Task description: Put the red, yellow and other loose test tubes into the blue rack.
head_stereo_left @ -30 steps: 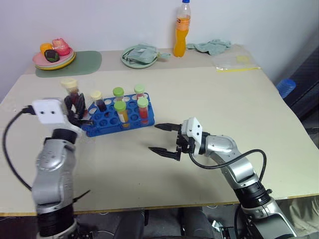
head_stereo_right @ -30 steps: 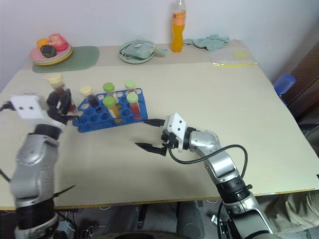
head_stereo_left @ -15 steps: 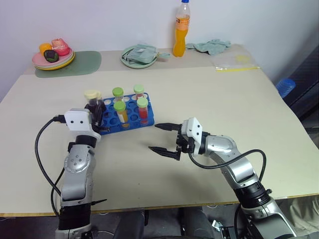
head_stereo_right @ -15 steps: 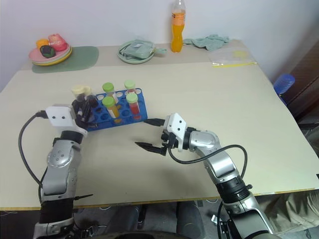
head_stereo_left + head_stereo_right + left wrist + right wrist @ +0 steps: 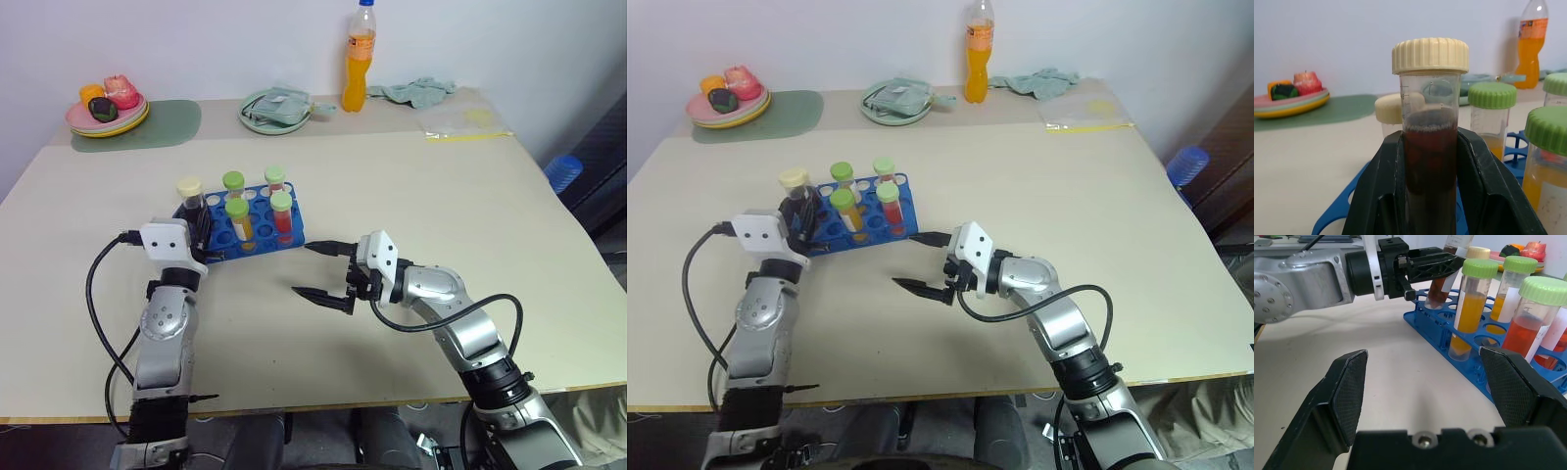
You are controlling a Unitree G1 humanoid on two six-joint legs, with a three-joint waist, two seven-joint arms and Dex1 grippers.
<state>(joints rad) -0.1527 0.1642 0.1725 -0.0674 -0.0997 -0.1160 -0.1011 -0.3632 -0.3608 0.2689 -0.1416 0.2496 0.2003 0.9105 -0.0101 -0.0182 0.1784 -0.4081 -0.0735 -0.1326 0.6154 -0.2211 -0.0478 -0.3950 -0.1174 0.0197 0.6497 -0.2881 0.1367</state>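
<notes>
Black fingers of my right gripper (image 5: 323, 271) hang wide apart and empty over the table, same spot as before. My left gripper (image 5: 201, 235) has dropped down, clamped on the dark cream-capped tube (image 5: 1430, 142), now at the blue rack's (image 5: 260, 235) near-left corner holes.

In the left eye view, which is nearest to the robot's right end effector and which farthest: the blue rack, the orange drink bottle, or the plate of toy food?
From the right end effector:
1. Blue rack, just left of it.
2. Orange drink bottle, at the table's back edge.
3. Plate of toy food, far back-left corner.
</notes>
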